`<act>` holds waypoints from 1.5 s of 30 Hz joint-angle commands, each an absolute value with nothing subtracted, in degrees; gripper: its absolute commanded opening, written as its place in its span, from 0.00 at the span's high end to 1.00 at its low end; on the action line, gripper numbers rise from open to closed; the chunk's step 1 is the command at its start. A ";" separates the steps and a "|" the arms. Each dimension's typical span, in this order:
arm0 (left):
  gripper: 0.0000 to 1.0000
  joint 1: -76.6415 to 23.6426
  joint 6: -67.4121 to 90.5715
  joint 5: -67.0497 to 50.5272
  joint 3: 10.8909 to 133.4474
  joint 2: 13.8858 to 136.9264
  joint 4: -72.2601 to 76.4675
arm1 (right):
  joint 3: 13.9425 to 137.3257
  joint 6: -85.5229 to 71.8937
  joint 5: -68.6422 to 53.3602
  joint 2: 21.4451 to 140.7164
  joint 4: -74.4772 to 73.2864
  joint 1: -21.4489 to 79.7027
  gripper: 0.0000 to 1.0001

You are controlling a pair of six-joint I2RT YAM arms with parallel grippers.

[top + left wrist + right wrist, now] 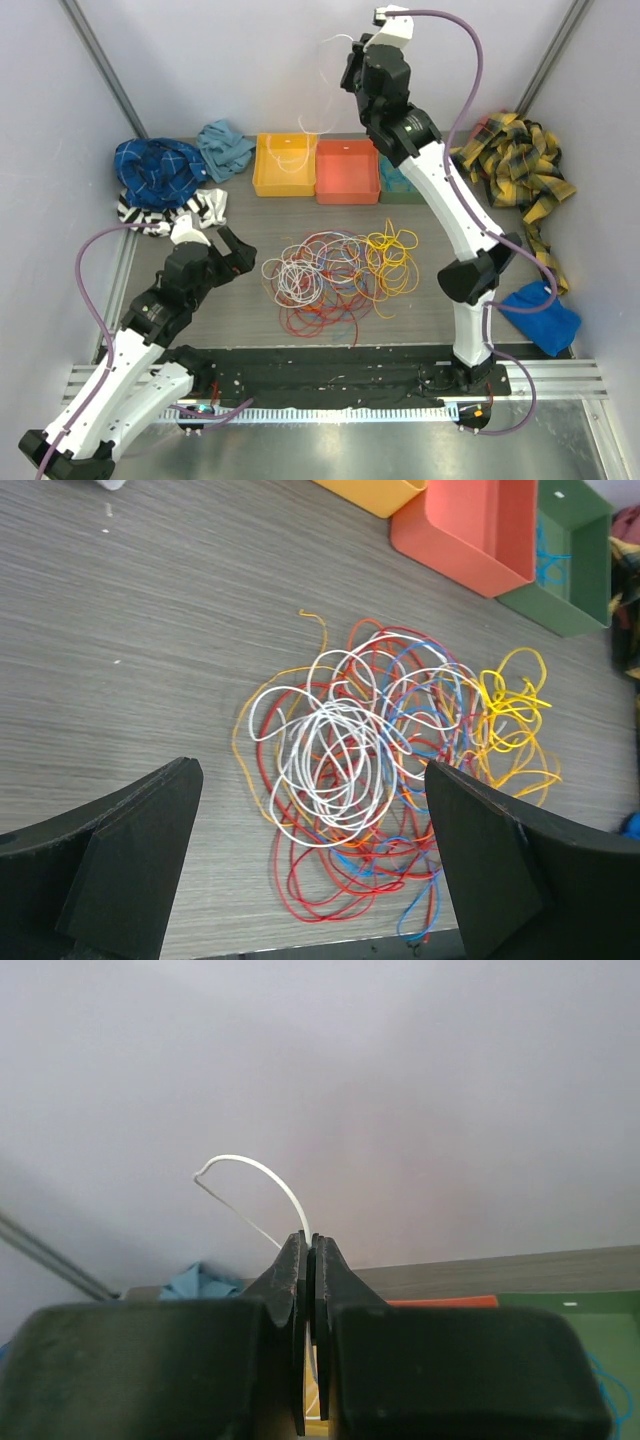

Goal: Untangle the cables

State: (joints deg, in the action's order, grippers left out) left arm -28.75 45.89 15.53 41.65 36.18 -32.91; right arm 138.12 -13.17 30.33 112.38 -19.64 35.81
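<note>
**Right gripper holds one white cable up high; yellow bin below it**

Your right gripper (312,1260) is clamped shut on a white cable (262,1168). A short end arcs up and to the left past the fingertips. In the top view the rest hangs as a thin loop below the gripper, toward the yellow bin (285,186). The cable's long axis runs roughly vertical, gripper down to bin. My read is that the next move is to lower and release it there, so watch that the dangling loop stays over the bin and doesn't drape outside.

The left gripper (232,250) is spread wide and holds nothing. The cable tangle (335,275) lies flat on the table just ahead of its fingertips, slightly to its right. This arm is far nearer the pile, since the right one is up and well apart from it.

Bins:
- The yellow bin has what looks like a bit of white cable in it.
- The orange bin (347,192) shows no cable.
- The green bin (575,605) holds a blue cable (545,560).

The pile has red, white, blue, orange and yellow strands to sort.
</note>
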 commanded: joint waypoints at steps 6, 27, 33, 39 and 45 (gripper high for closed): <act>0.00 -29.00 42.18 21.18 42.28 35.60 -35.25 | 140.18 -12.39 33.05 118.03 -11.43 31.55 0.99; 0.00 -28.92 44.30 19.78 40.43 38.41 -33.22 | 127.62 -18.19 28.82 126.91 -12.65 25.58 0.31; 0.00 -28.83 44.82 19.25 40.52 38.85 -32.96 | 120.16 -20.39 29.62 118.76 -9.76 26.10 0.05; 0.00 -28.83 46.49 17.93 39.82 39.81 -31.47 | 101.05 -23.37 25.23 104.43 -9.14 30.31 0.09; 0.00 -28.92 47.64 15.47 39.46 43.23 -28.92 | 77.83 -23.56 19.43 94.14 -6.76 37.52 0.16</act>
